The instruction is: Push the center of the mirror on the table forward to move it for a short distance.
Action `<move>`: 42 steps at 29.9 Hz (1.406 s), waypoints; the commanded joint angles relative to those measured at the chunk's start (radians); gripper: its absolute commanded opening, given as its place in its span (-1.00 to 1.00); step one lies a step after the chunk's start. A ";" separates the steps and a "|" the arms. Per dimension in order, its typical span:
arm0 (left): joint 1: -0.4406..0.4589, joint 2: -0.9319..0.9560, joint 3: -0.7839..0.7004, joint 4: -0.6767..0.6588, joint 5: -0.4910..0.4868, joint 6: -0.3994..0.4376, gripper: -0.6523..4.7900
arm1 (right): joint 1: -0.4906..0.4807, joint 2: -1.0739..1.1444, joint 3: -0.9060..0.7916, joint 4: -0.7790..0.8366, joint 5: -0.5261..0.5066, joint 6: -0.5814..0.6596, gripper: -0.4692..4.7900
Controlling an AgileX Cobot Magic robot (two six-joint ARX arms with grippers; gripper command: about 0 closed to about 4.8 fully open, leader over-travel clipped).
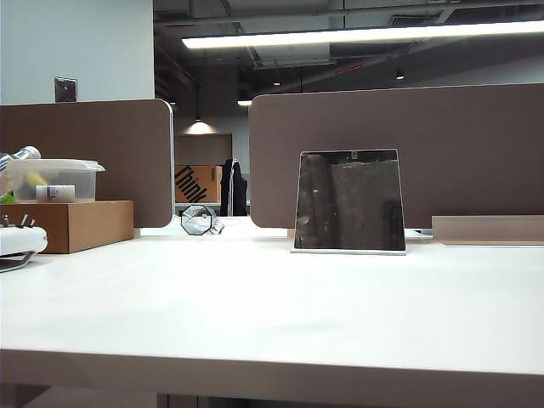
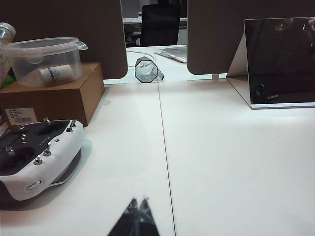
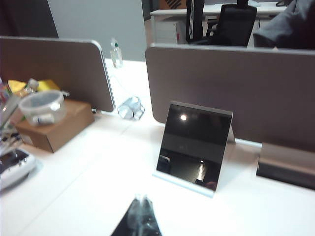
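Note:
The mirror (image 1: 349, 201) stands on the white table (image 1: 272, 314) in front of the right brown partition, leaning back on its thin white base. The left wrist view catches the mirror (image 2: 280, 61) off to one side, and the right wrist view has the mirror (image 3: 194, 145) ahead of the fingertips. My left gripper (image 2: 139, 200) is shut with nothing in it, above the bare table near a seam, far from the mirror. My right gripper (image 3: 141, 198) is shut and empty too, high above the table in front of the mirror. Neither gripper shows in the exterior view.
A brown cardboard box (image 1: 72, 223) with a clear plastic container (image 1: 53, 179) on top sits at the left. A white remote controller (image 2: 37, 152) lies close to the left gripper. A faceted glass object (image 1: 198, 219) sits in the gap between two brown partitions (image 1: 399, 153).

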 commanded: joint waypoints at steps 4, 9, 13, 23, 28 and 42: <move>0.000 0.001 0.000 0.009 0.005 0.000 -0.78 | 0.000 -0.188 -0.246 0.118 0.001 0.007 -0.85; 0.000 0.001 0.000 0.009 0.005 0.000 -0.78 | 0.000 -0.283 -0.342 0.106 0.004 0.006 -0.84; 0.000 0.001 0.000 0.009 0.005 0.000 -0.78 | 0.000 -0.325 -0.353 0.021 0.003 -0.004 -0.84; 0.000 0.001 0.000 0.010 0.004 0.000 -0.78 | -0.001 -0.378 -0.367 -0.043 0.083 -0.192 -0.84; 0.000 0.001 0.000 0.009 0.005 0.000 -0.78 | -0.013 -0.391 -0.501 0.037 0.318 -0.174 -0.84; 0.000 0.001 0.000 0.009 0.005 0.000 -0.78 | -0.201 -0.684 -1.112 0.564 0.094 -0.167 -0.84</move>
